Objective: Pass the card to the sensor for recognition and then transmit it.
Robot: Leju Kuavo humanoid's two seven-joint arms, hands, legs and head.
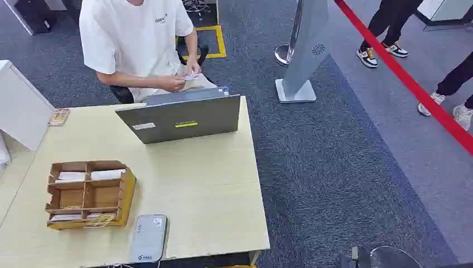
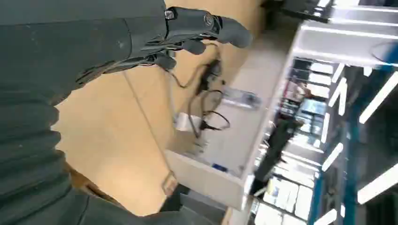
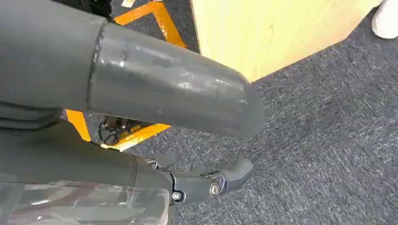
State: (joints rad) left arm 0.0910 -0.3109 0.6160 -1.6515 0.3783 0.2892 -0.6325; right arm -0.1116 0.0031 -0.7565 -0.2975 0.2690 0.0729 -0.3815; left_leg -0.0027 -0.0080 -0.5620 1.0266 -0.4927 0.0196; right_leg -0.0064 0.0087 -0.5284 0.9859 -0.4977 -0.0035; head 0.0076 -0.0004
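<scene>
On the wooden table [image 1: 206, 190], a grey flat card sensor [image 1: 148, 238] lies at the near edge. Just left of it stands a cardboard organizer [image 1: 89, 192] with white cards in its slots. A seated person in a white shirt [image 1: 136, 39] behind the table holds a small card [image 1: 192, 76] in both hands. My left hand [image 2: 187, 33] hangs beside the table with fingers loosely apart and nothing in it. My right hand [image 3: 169, 93] is over the dark carpet near a table corner [image 3: 263, 37], thumb and fingers apart, holding nothing.
An open laptop [image 1: 181, 117] stands at the table's far side, a white box [image 1: 19, 109] at the far left. A grey kiosk stand [image 1: 304, 56], a stanchion base [image 1: 285, 54] and a red barrier belt [image 1: 407, 78] are to the right, with people's feet [image 1: 385, 53] beyond.
</scene>
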